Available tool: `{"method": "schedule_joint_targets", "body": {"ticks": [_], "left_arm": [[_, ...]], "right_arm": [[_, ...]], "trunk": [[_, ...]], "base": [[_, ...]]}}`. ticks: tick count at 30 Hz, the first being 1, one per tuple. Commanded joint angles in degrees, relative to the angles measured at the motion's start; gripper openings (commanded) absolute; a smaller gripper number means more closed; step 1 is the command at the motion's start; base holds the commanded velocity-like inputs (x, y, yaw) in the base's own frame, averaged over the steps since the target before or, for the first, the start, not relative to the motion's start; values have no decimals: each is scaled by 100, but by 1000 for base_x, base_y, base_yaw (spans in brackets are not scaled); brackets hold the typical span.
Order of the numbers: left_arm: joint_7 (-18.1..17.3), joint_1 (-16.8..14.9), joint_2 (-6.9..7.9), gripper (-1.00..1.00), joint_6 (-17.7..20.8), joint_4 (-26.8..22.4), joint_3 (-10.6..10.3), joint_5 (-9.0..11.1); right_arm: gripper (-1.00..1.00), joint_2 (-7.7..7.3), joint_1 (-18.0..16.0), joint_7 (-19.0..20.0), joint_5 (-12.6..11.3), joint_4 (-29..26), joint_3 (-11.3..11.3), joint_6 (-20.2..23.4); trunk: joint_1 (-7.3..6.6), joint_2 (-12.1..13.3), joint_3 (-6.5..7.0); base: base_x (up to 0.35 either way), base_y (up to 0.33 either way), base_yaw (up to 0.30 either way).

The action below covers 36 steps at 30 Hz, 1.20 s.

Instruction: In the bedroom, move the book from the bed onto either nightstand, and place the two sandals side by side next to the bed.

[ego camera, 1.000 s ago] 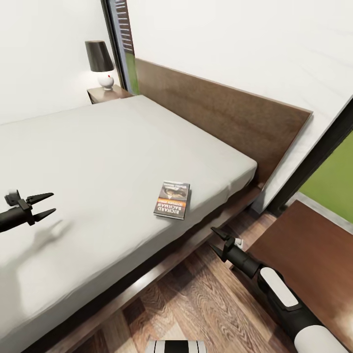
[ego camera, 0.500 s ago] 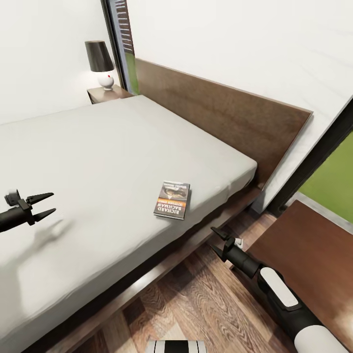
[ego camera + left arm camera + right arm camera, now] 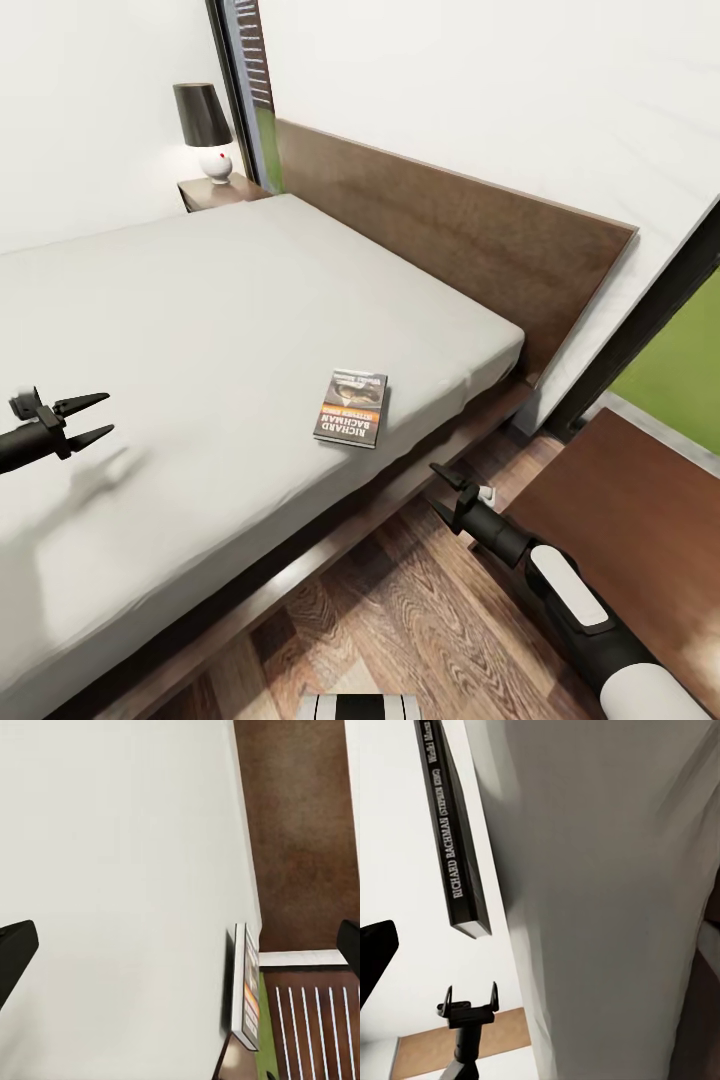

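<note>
The book (image 3: 351,408), dark with an orange band, lies flat on the bed's grey mattress (image 3: 200,320) near its near edge. My left gripper (image 3: 85,418) hovers open over the mattress far to the book's left; in its wrist view the book (image 3: 246,994) stands edge-on ahead. My right gripper (image 3: 441,490) is open, low beside the bed frame just below and right of the book; its wrist view looks at the book's spine (image 3: 454,840) and the left gripper (image 3: 471,1009) beyond. One nightstand (image 3: 630,530) stands at right, another (image 3: 215,192) at the far side. The sandals are out of view.
A black-shaded lamp (image 3: 204,125) stands on the far nightstand. The dark wood headboard (image 3: 450,230) runs along the white wall. Dark-framed windows (image 3: 670,350) flank the bed. Wood-plank floor (image 3: 420,620) lies between the bed frame and the near nightstand.
</note>
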Motion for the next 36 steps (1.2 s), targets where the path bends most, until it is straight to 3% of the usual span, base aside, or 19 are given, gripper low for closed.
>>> {"method": "schedule_joint_targets", "body": {"ticks": [1,6,14,26,36], "left_arm": [[-17,-4,0,100,49,1,45,-43],[-18,-4,0,100,47,0,45,-43],[239,-266,-257,100,313,-259,336,-289],[622,-314,-644,100,700,-644,323,-674],[942,-304,-967,100,847,-965,318,-998]], "right_arm": [[100,-6,-3,14,-28,3,14,13],[100,-6,-3,28,-24,3,16,19],[100,-24,257,85,24,3,172,102],[100,-41,647,141,253,348,458,118],[100,-49,882,154,306,671,533,113]], "trunk": [[-1,-2,-4],[-1,-2,-4],[-1,-2,-4],[-1,-2,-4],[-1,-2,-4]], "base": [[0,0,0],[0,0,0],[0,0,0],[0,0,0],[0,0,0]]}}
